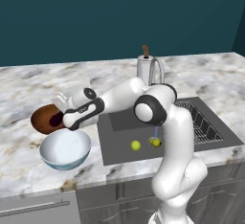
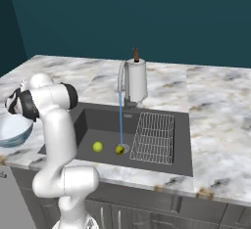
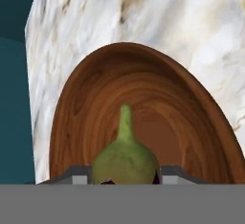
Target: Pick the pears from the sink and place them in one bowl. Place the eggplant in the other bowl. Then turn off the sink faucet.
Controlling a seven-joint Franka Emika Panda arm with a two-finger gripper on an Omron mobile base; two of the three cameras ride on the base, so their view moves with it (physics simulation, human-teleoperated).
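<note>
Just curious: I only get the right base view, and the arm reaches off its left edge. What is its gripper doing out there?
Observer: In the hand view the gripper is closed on the eggplant, its green stem end pointing ahead.
Operator: Over what?
Observer: The brown wooden bowl lies right before it.
Operator: And the blue bowl I half see?
Observer: The left base view shows the white and blue bowl empty.

Kitchen, rendered. Marble-patterned counter (image 1: 28, 103) running under a teal wall; dark sink (image 2: 98, 125) sitting recessed in it, wire rack (image 2: 153, 137) lying inside (right of the drain), faucet (image 2: 121, 79) running behind, cabinet fronts (image 1: 43, 208) showing below the sink.
</note>
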